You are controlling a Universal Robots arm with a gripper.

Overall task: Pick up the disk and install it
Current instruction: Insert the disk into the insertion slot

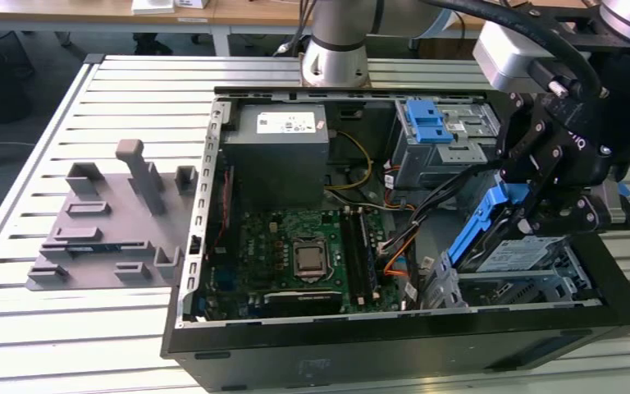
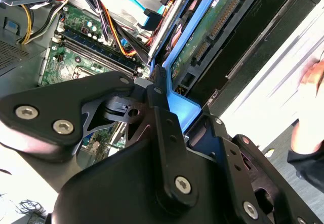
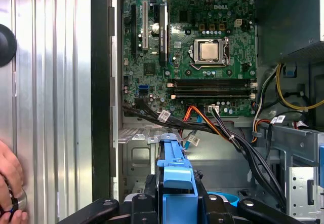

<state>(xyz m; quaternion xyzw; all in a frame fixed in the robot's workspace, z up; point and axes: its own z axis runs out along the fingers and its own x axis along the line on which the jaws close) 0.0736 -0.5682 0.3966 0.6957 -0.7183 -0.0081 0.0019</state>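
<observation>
The disk hangs tilted, one end down, over the metal drive cage in the near corner of the open computer case, on the exterior view's right. It is a silver drive with a white label and blue plastic rails. My gripper is shut on its upper blue rail. The second wrist view has the disk's green underside and the blue rail between my black fingers. In the first wrist view the blue rail stands up from the gripper, above the cage floor.
Inside the case lie the motherboard, the grey power-supply box, a second blue-tabbed bay and loose cables beside the cage. A grey plastic stand sits on the slatted table at the exterior view's left. A person's hand rests outside the case.
</observation>
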